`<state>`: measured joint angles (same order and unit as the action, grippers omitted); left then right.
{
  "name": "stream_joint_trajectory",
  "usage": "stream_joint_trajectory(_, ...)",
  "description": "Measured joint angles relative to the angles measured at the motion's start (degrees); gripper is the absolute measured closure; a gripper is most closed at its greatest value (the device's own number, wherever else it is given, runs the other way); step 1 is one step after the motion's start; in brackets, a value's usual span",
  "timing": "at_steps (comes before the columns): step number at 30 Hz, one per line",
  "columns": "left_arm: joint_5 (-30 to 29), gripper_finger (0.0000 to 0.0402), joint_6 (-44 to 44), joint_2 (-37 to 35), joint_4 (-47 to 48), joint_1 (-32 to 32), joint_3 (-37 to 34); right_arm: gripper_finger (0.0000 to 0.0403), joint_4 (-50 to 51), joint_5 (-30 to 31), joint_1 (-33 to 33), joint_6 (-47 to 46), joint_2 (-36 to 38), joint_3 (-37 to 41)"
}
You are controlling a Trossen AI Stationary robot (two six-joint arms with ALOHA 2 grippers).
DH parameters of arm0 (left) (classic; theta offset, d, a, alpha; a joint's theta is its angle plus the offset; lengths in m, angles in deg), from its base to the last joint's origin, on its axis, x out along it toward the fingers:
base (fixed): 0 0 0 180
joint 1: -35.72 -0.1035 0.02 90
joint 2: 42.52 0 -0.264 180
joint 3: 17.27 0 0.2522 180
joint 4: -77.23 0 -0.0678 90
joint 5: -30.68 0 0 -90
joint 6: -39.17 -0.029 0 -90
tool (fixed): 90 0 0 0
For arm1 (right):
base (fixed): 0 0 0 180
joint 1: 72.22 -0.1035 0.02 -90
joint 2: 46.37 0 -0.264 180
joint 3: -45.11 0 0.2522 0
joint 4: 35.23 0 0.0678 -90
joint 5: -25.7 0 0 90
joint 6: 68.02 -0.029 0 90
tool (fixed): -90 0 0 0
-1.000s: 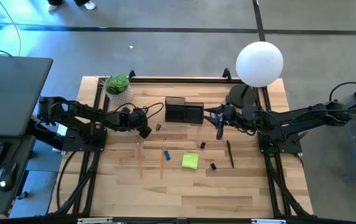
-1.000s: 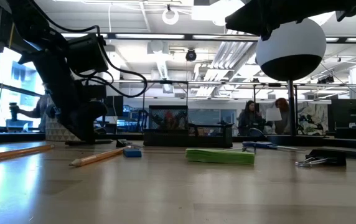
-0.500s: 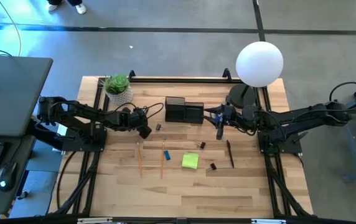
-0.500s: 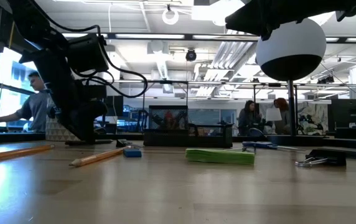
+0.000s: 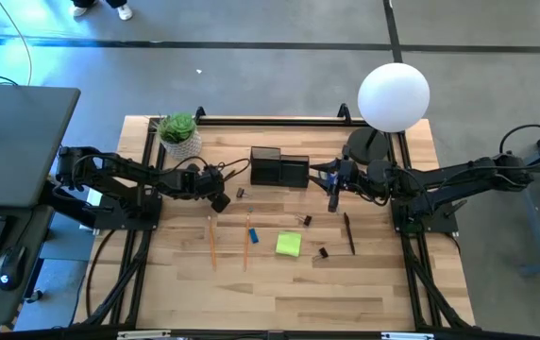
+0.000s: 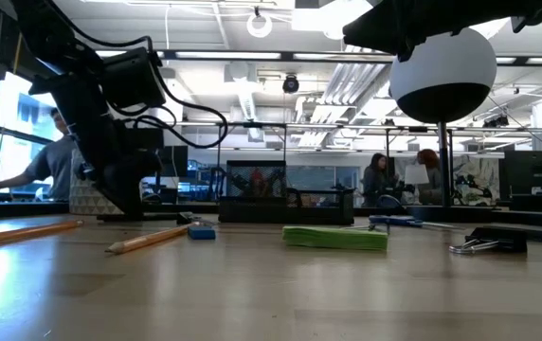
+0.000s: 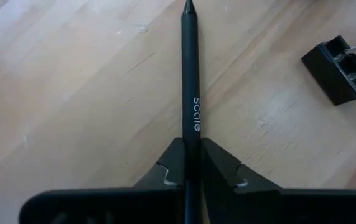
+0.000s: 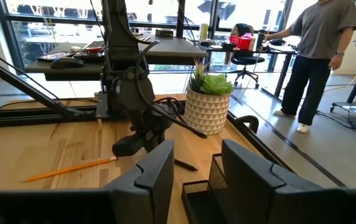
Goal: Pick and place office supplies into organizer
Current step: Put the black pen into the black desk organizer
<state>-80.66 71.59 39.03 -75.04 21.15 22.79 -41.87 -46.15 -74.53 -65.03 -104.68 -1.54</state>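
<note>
My left gripper (image 7: 190,144) is low over the table left of the organizer (image 5: 279,169), shut on a black pen (image 7: 190,68). A black binder clip (image 7: 341,71) lies close beside that pen. My right gripper (image 8: 200,171) hovers open just right of the organizer (image 8: 228,186), nothing between its fingers. On the wood lie two orange pencils (image 5: 211,242) (image 5: 247,247), a small blue piece (image 5: 251,234), a yellow-green sticky pad (image 5: 288,244), two more clips (image 5: 306,220) (image 5: 322,253) and a second dark pen (image 5: 349,232). My left gripper pinches the black pen's shaft (image 7: 190,132) between its two fingers, toward the blunt end. The fingers slant down from the table's left and lie along the pen. The pointed end (image 7: 188,7) reaches out ahead of them, and the pen lies on the wood.
A potted plant (image 5: 179,133) stands at the far left corner. A lamp with a white globe (image 5: 394,95) and a round black base stands at the far right, close behind my right arm. The near quarter of the table is bare wood. People move in the room beyond.
My left gripper has shut on the black pen where it lay, without moving away from that spot. My right gripper has kept still.
</note>
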Motion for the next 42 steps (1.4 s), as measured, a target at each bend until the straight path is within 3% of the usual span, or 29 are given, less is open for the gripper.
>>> stream_joint_trajectory(8,1.29,0.0338,-3.76,-0.04,5.67,-0.04,3.57,0.0275,0.08,0.02,0.02,0.02,0.00,0.00)
stream_joint_trajectory(15,0.27,0.0384,-9.32,-0.13,8.37,2.57,5.61,0.0275,1.53,0.92,0.00,-0.02,0.00,0.00)
stream_joint_trajectory(18,-2.04,0.0392,-11.74,-0.15,8.37,3.96,6.82,0.0275,1.81,0.96,0.01,-0.72,0.00,0.00)
stream_joint_trajectory(25,-9.61,0.0366,-17.39,-0.24,12.23,8.19,10.95,0.0275,1.81,1.05,0.00,-1.05,-0.02,0.00)
stream_joint_trajectory(34,-19.28,0.0392,-22.29,-0.31,16.51,15.02,15.50,0.0275,1.52,1.15,0.02,-2.38,-1.85,0.00)
stream_joint_trajectory(42,-26.44,0.0382,-35.56,-0.33,16.67,20.52,17.40,0.0275,-4.62,-0.28,0.07,-3.04,-8.71,0.00)
